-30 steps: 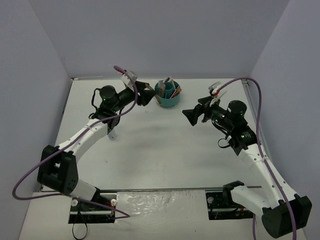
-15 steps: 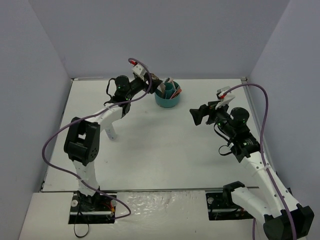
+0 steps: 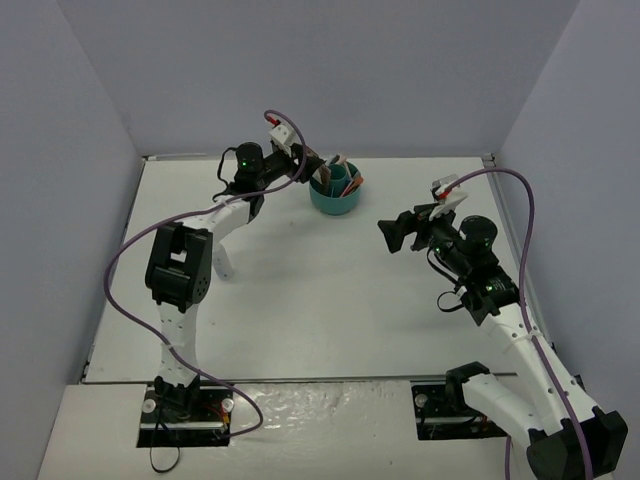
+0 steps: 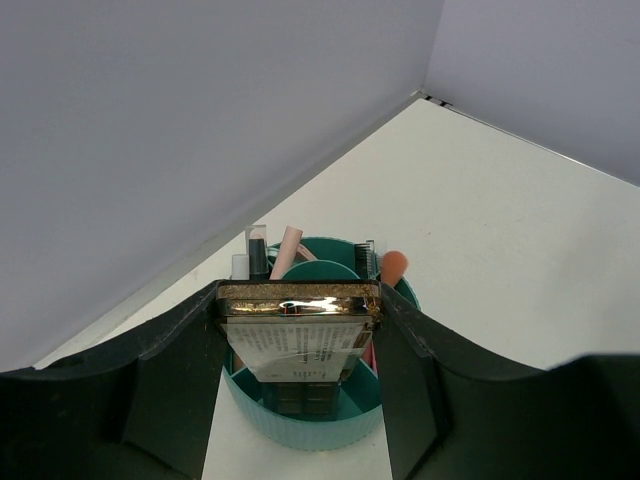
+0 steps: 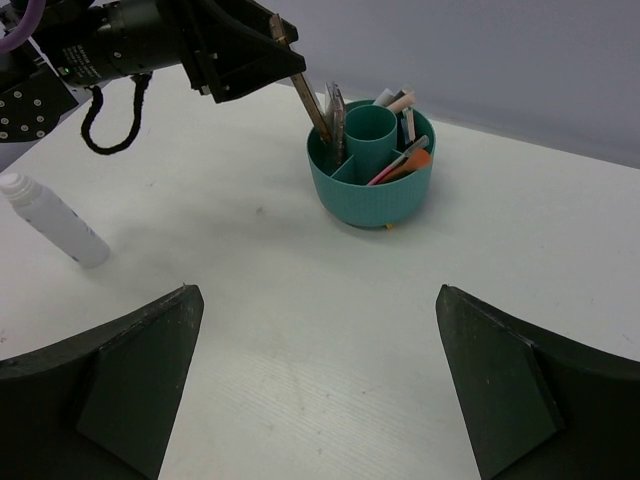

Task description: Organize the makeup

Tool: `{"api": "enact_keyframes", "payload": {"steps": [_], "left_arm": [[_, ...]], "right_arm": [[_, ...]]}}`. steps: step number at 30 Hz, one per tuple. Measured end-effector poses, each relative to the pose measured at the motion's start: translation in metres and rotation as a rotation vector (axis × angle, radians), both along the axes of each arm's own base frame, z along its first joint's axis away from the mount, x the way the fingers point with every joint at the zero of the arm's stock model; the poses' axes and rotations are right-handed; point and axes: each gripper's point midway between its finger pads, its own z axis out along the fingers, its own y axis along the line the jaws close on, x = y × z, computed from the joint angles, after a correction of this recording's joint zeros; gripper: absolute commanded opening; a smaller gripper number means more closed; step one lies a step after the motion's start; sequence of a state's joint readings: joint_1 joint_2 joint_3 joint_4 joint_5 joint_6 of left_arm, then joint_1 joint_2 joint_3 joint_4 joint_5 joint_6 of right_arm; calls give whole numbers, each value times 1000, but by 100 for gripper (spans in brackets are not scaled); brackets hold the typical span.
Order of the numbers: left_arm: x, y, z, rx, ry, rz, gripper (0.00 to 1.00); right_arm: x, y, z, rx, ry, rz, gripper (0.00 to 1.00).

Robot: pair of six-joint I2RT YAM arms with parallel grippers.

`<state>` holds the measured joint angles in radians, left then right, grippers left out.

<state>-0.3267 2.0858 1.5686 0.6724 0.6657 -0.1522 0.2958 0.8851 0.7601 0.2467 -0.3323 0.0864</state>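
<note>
My left gripper (image 3: 305, 165) is shut on a flat gold-edged eyeshadow palette (image 4: 298, 335) and holds it tilted over the round teal cup (image 3: 335, 198). In the right wrist view the palette's (image 5: 305, 92) lower end dips inside the cup's (image 5: 372, 200) left rim, beside a second palette (image 5: 336, 118) standing there. Pink and orange sticks (image 5: 405, 160) lean in other compartments. A white bottle (image 5: 52, 222) stands on the table left of the cup, under my left arm (image 3: 225, 265). My right gripper (image 3: 390, 232) hangs open, right of the cup, with nothing between its fingers (image 5: 320, 370).
The table (image 3: 330, 300) is white, with grey walls on three sides, and the cup stands close to the back wall. A purple cable (image 3: 120, 270) loops beside my left arm; another (image 3: 525, 230) runs along my right arm.
My left arm has swung right and come down, carrying the palette to the cup's rim. My right gripper has drawn back slightly to the right.
</note>
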Motion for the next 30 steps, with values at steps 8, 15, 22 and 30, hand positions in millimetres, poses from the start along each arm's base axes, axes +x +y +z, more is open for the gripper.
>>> {"api": "enact_keyframes", "payload": {"steps": [8, 15, 22, 30], "left_arm": [[2, -4, -22, 25, 53, -23, 13], [4, -3, -31, 34, 81, -13, 23], [3, -3, -37, 41, 108, -13, 49], [8, -1, -46, 42, 137, 7, 86]], "right_arm": [[0, 2, -3, -1, 8, 8, 100], [0, 2, -3, -1, 8, 10, 100], [0, 4, -4, -1, 12, 21, 100], [-1, 6, -5, 0, 14, 33, 100]]}}
